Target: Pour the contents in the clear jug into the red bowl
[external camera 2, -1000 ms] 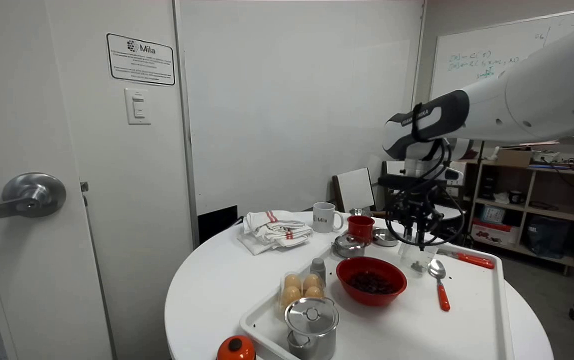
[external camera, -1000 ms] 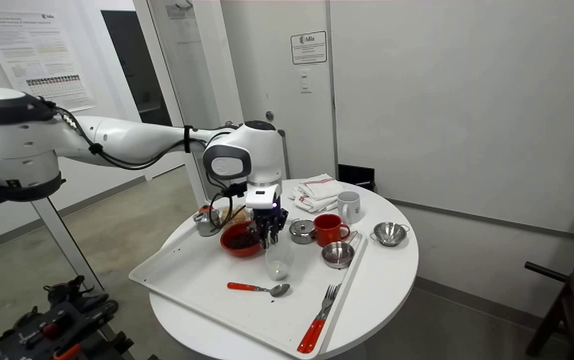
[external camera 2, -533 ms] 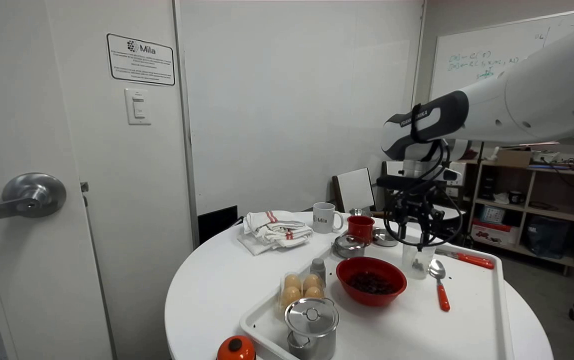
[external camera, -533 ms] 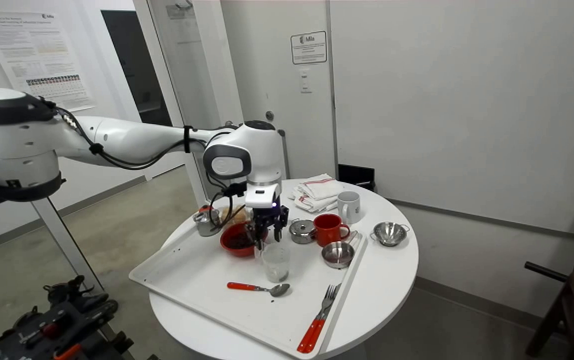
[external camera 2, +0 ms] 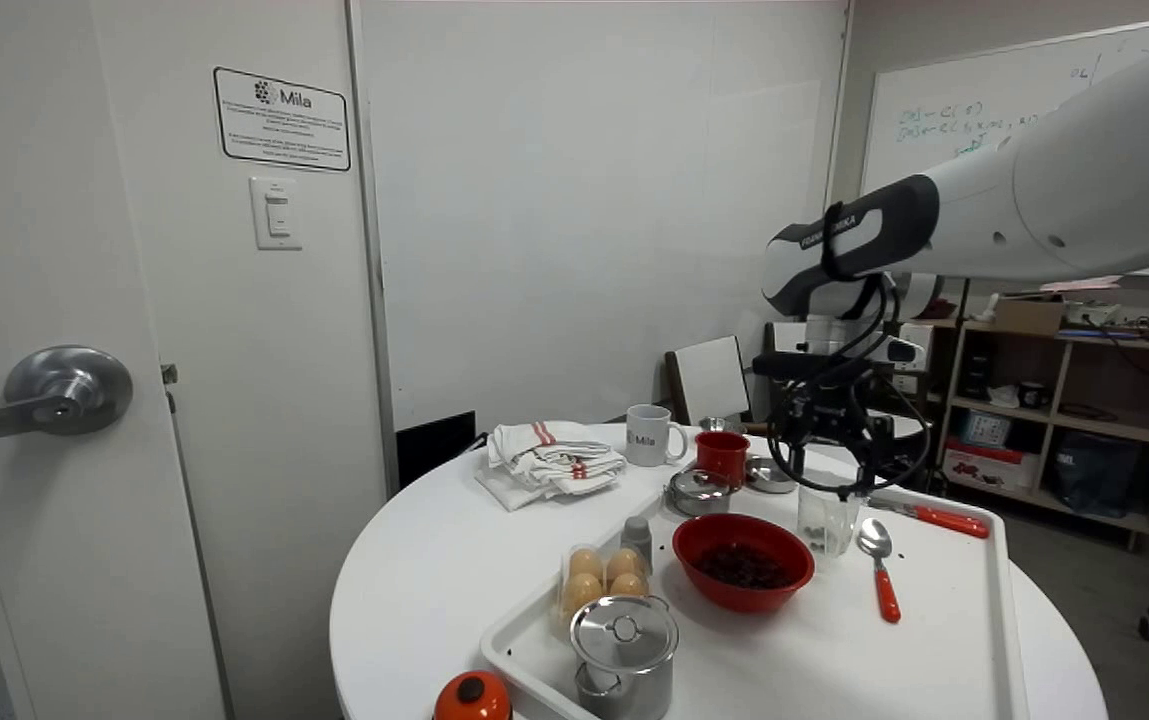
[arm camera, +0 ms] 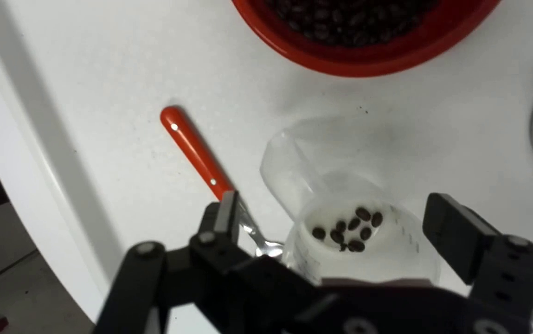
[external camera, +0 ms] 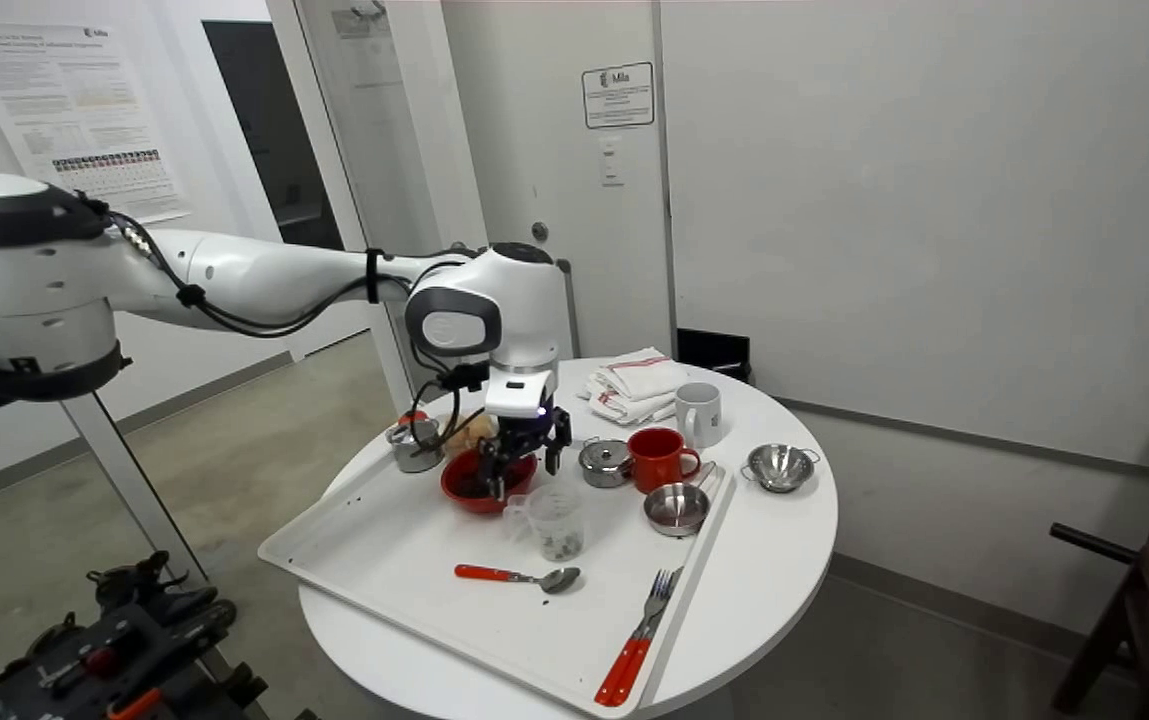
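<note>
The gripper [arm camera: 333,219] is spread wide and seems not to touch the clear jug [external camera: 558,522], so it should rise straight up without bumping it.

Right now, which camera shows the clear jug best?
The wrist view: it looks down into the clear jug, showing its handle and a few dark beans at the bottom. Both exterior views show it smaller, the beans only as dark specks; in an exterior view a black cable overlaps its top.
</note>
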### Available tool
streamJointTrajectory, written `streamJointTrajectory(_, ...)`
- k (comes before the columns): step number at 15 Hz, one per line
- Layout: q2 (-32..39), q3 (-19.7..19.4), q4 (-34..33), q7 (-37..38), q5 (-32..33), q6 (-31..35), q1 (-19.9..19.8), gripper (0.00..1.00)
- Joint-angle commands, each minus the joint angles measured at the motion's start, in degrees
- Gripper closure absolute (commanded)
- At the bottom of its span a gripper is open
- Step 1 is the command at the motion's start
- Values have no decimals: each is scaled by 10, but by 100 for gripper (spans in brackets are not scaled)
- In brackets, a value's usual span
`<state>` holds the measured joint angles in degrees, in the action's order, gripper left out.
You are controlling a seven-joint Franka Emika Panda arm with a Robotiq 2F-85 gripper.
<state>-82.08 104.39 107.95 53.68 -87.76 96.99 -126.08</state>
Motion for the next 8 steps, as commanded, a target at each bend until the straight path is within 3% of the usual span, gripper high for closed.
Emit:
streamJointTrajectory(1, 6, -2, 1, -7, 0, -24, -1, 0)
streamJointTrajectory(8, 8, -2, 1, -9, 0, -29, -1, 0)
